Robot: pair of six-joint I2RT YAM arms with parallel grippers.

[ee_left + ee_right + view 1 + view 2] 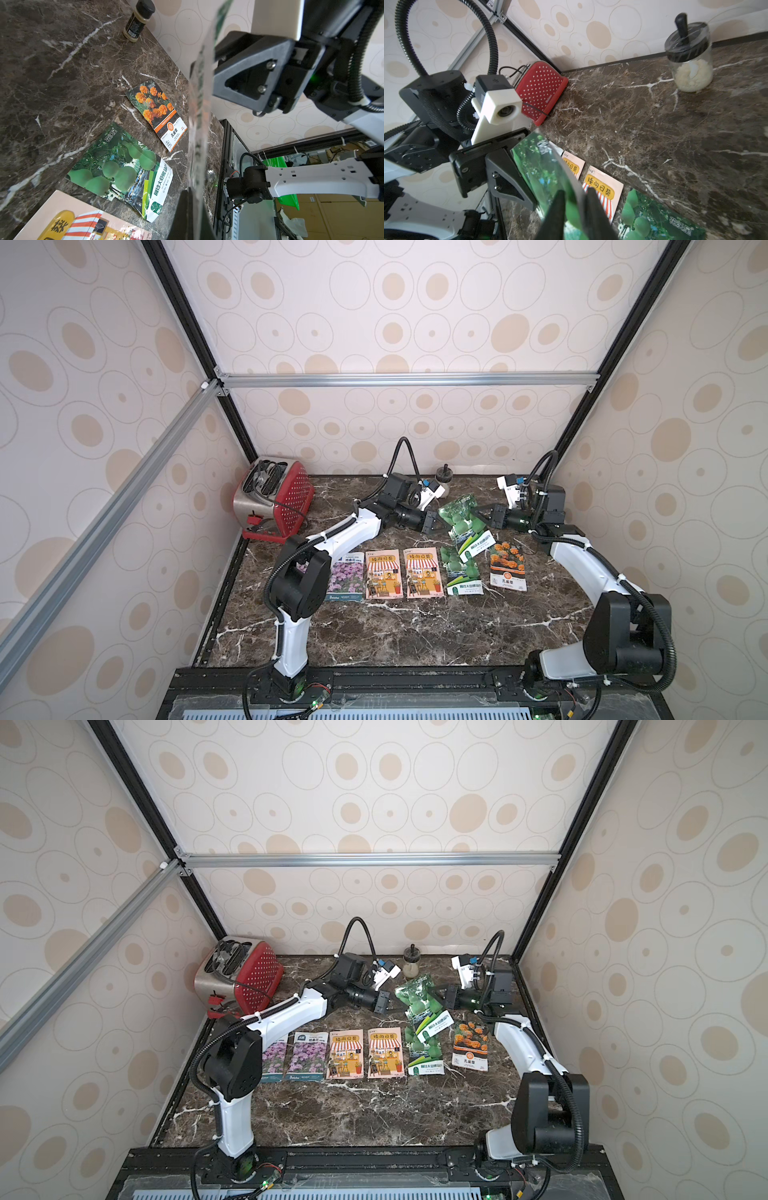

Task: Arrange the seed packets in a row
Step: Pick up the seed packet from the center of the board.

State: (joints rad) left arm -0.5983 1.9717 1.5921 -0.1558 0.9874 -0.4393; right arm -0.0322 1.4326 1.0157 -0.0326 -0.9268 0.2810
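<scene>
While held clear of the worktop (415, 635), a green gourd packet (463, 524) hangs tilted between both arms. Left gripper (441, 527): jaws clenched on one edge. Right gripper (477, 514): jaws closing on the opposite edge. Below, lying flat in a row: two purple-flower packets (347, 576), two shopfront packets (383, 574) (422, 572), second gourd packet (461, 574), marigold packet (507, 566).

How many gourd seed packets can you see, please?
2. One gourd packet lies flat in the row, between a shopfront packet and the marigold packet; the other is held up by the left gripper.
</scene>
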